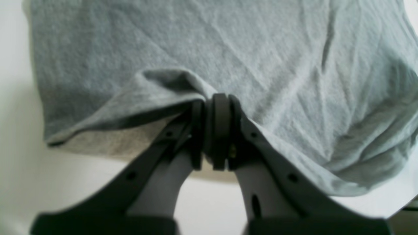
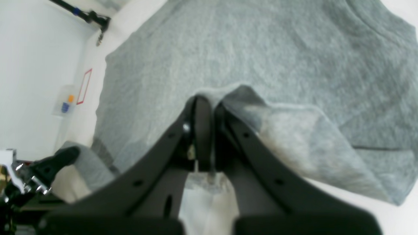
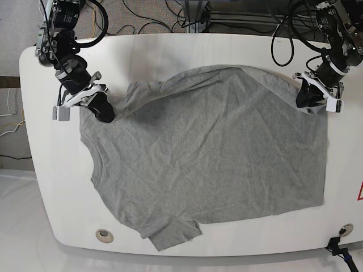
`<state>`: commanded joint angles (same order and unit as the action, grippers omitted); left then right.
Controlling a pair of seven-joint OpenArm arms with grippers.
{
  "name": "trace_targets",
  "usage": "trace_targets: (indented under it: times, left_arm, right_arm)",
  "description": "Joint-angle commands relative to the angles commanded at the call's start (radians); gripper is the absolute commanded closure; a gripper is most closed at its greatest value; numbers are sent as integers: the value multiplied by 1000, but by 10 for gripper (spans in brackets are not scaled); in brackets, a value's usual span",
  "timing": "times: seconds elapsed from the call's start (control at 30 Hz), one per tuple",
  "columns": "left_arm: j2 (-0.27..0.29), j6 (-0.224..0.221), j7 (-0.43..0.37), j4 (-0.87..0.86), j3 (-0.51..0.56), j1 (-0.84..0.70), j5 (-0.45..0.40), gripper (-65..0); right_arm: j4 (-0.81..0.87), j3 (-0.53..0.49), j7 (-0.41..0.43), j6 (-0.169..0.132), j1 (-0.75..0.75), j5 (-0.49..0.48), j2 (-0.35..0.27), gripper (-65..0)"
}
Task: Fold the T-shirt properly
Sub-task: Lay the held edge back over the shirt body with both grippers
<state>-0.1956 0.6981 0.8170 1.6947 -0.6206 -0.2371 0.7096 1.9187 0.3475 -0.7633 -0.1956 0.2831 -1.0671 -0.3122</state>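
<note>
The white table fills most of the base view, and the T-shirt is spread over the middle of it, collar toward the left of the frame, hem down the right side, one sleeve sticking out at the bottom centre. It's mostly flat with some light wrinkles, but the upper edge is pulled up off the table and arches between the two arms.

Right hand, upper left of the base view: closed tight on a pinch of fabric near the shoulder/sleeve. In its wrist view the jaws look basically together, with cloth bunched over the tips. Left hand, upper right of the base view: same deal, clamped on the shirt's edge near the hem corner, fabric draping away from the closed jaws in its wrist view.

So my read is it's about to carry that top edge over for a lengthwise fold. What could go wrong:

- Both grips look like small pinches, so if the arms pull apart too hard the cloth could slip out of one hand.
- If one hand moves faster, the fold line goes crooked.
- Can't tell whether each hand has one layer or two; grabbing both would drag the whole shirt instead of folding it.
- The top sleeve looks tucked and may bunch inside the fold.
</note>
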Motion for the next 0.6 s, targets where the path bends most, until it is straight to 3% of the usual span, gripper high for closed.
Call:
trace_targets:
  times: [0.1,0.6]
  left_arm:
    - [-3,0,0,0,0,32,-3,0]
    - [-37,0,0,-11,-40,167,-9,0]
  right_arm:
    - [-41,0,-51,0,-68,0,0,0]
    - [-236,-35,-58,0,-319,0,0,0]
